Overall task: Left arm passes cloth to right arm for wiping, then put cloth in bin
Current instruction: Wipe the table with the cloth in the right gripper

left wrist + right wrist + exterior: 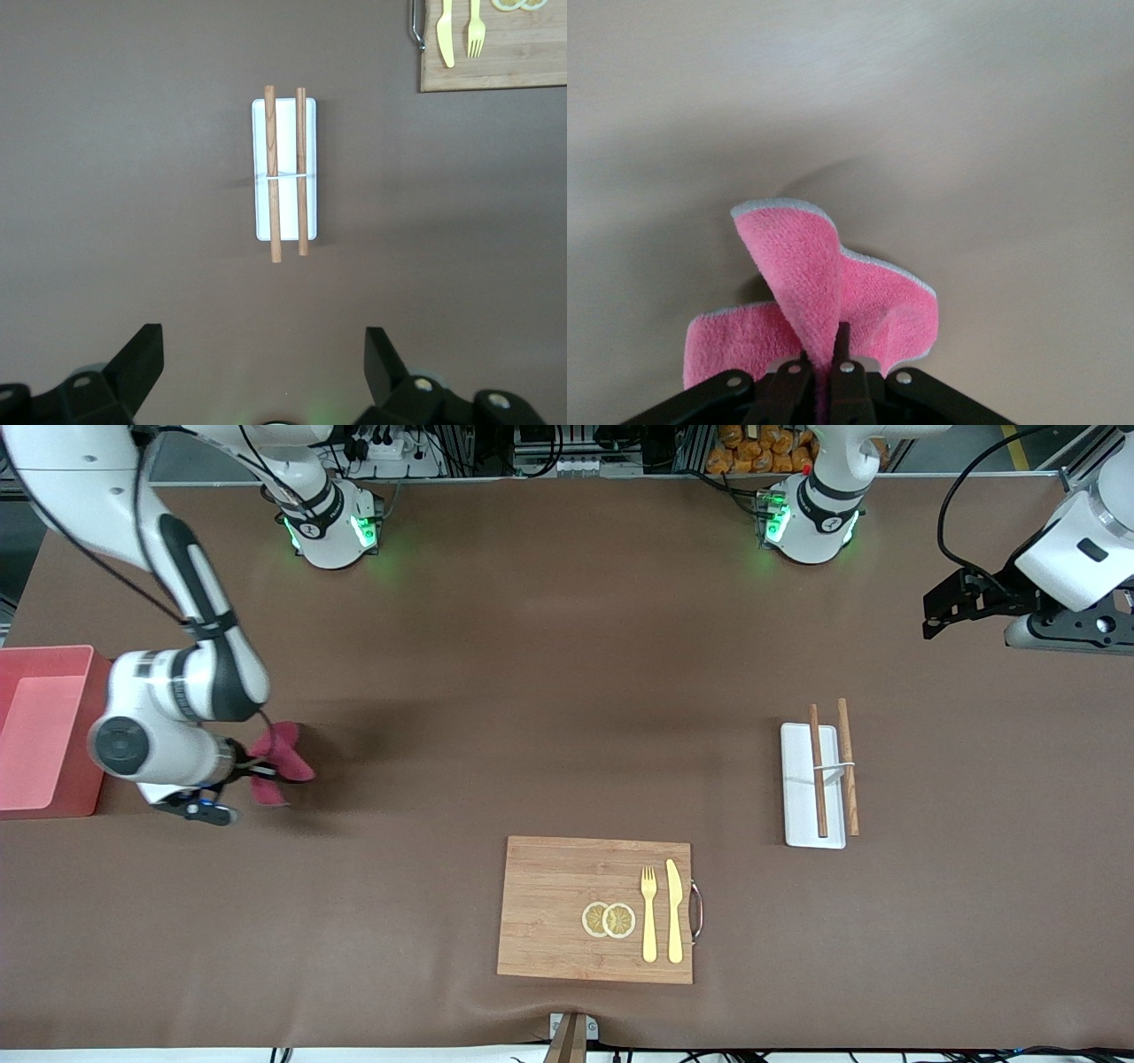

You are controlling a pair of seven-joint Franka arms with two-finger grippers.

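Observation:
The crimson cloth [283,757] hangs bunched from my right gripper [252,769], which is shut on it low over the brown mat. They are beside the pink bin [44,726] at the right arm's end of the table. In the right wrist view the cloth [824,274] folds up out of the right gripper [826,361], pinched between the closed fingers. My left gripper [935,611] waits open and holds nothing, high over the left arm's end of the table. In the left wrist view the left gripper [263,354] shows its fingers [142,354] spread wide apart.
A wooden board [549,912] near the front edge carries two lemon slices [609,919], a yellow fork [649,912] and a knife [675,911]. A flat white tray [802,815] with two wooden sticks [817,779] lies under the left gripper's view, tray [261,168].

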